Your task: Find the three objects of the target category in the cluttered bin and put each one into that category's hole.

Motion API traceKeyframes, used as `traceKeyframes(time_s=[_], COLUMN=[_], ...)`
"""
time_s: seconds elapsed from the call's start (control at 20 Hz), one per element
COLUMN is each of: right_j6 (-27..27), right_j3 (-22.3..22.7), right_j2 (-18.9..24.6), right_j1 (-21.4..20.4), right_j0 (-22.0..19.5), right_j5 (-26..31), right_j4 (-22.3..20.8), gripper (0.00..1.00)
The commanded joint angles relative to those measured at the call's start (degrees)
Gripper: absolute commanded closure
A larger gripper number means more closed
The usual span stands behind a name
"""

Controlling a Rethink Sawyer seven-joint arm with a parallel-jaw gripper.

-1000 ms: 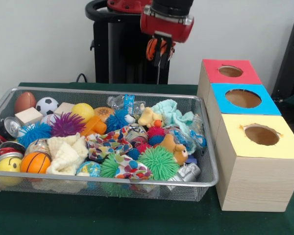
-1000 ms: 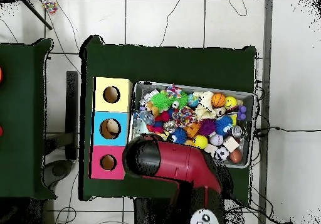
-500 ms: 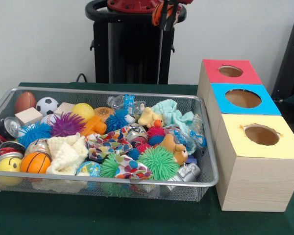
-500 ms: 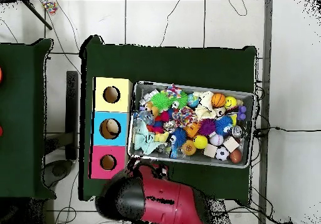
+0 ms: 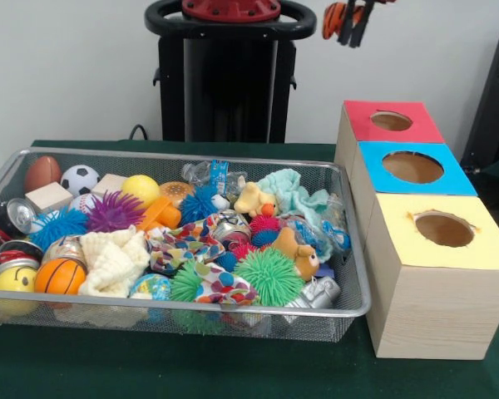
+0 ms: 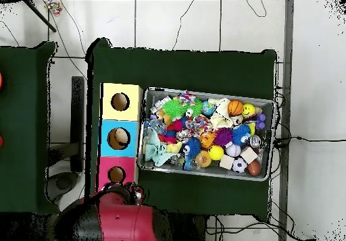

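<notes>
The end effector hangs at the top edge of the front view, above and behind the red-topped box, clenched on the orange striped tiger; the box's round hole lies below it and is unobstructed; in the overhead view the red arm covers part of that box; the wire basket sits on the green worktop just beside the boxes; inside it the yellow duck lies near the far rim, and the brown bear rests beside a green spiky ball.
</notes>
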Motion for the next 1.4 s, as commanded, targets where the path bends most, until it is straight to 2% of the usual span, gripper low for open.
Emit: traceKeyframes(time_s=[0.05, 0.2, 0.65, 0.8, 1.15, 1.4], right_j6=[18.29, 17.81, 13.80, 13.01, 13.08, 15.50], right_j3=[-0.17, -0.08, 4.87, 6.45, 6.84, 5.44], right_j2=[1.55, 2.32, 5.81, 5.74, 0.82, -2.90], right_j1=[6.19, 7.21, 8.09, 7.97, 7.95, 9.61], right_j0=[2.84, 3.03, -1.38, -2.39, -1.49, 2.35], right_j5=[-1.81, -3.50, -10.73, -12.27, -11.98, -11.71], right_j4=[4.01, 4.23, 4.53, 3.78, 0.66, 0.30], gripper=[1.00, 1.00, 1.00, 1.00, 1.00, 1.00])
